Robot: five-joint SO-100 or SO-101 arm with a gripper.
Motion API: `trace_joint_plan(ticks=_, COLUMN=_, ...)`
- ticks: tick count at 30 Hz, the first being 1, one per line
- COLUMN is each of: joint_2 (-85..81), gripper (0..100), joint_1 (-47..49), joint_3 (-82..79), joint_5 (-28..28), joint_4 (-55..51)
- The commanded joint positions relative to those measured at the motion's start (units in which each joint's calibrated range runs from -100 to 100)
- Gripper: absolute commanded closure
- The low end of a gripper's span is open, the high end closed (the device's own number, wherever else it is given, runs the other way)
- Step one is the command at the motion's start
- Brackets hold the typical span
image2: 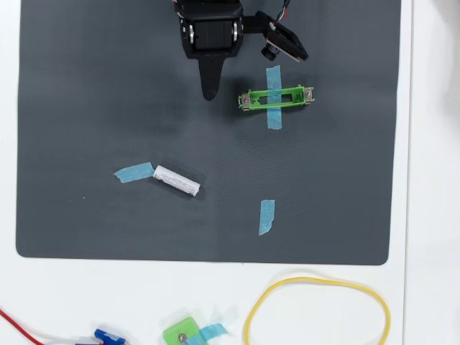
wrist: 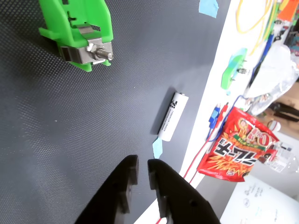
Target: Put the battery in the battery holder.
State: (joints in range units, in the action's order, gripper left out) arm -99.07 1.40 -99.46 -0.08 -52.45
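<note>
The battery (image2: 176,181), a small white cell with grey print, lies flat on the dark mat, left of centre in the overhead view. One of its ends touches a light-blue tape strip (image2: 134,172). In the wrist view the battery (wrist: 173,116) lies just above and right of my fingertips. The battery holder (image2: 277,98), a narrow green frame with metal end contacts, is taped down with a blue strip to the right of my gripper (image2: 209,92). One end of the holder (wrist: 84,32) shows at the wrist view's top left. My gripper (wrist: 142,167) is shut with nothing in it and hangs well away from the battery.
Another blue tape strip (image2: 267,215) lies on the dark mat (image2: 72,108). Off the mat's near edge sit a squarish green piece (image2: 183,334), a yellow cable loop (image2: 316,309) and a red wire (image2: 21,327). A red snack bag (wrist: 238,149) lies beyond the mat in the wrist view.
</note>
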Motion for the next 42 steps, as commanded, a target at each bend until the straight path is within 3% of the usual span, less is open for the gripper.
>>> trace_joint_plan(ticks=1, joint_2=-0.4, gripper=100, joint_1=0.3, joint_3=-0.4, joint_5=-0.1, joint_4=0.4)
trace_joint_plan(ticks=5, joint_2=-0.4, gripper=100, joint_1=-0.8, joint_3=1.7, joint_5=-0.2, joint_4=0.1)
trace_joint_plan(ticks=13, joint_2=1.1, gripper=100, joint_1=-1.2, joint_3=27.4, joint_5=-0.2, joint_4=-9.8)
trace_joint_plan(ticks=16, joint_2=11.3, gripper=100, joint_1=-1.1, joint_3=34.3, joint_5=0.2, joint_4=-9.3)
trace_joint_plan(ticks=19, joint_2=32.2, gripper=100, joint_1=-1.0, joint_3=51.6, joint_5=0.3, joint_4=-9.8)
trace_joint_plan(ticks=23, joint_2=60.6, gripper=100, joint_1=-1.1, joint_3=72.4, joint_5=3.8, joint_4=-19.0)
trace_joint_plan(ticks=27, joint_2=78.6, gripper=100, joint_1=-1.8, joint_3=74.3, joint_5=9.9, joint_4=-12.8)
trace_joint_plan(ticks=29, joint_2=82.3, gripper=90, joint_1=-1.7, joint_3=74.3, joint_5=12.7, joint_4=-7.5)
trace_joint_plan(ticks=32, joint_2=87.2, gripper=90, joint_1=-1.7, joint_3=74.3, joint_5=15.7, joint_4=-0.9)
trace_joint_plan(ticks=37, joint_2=97.2, gripper=92, joint_1=-2.7, joint_3=74.9, joint_5=15.7, joint_4=6.4)
trace_joint_plan(ticks=42, joint_2=99.5, gripper=92, joint_1=-4.3, joint_3=77.4, joint_5=14.5, joint_4=6.2)
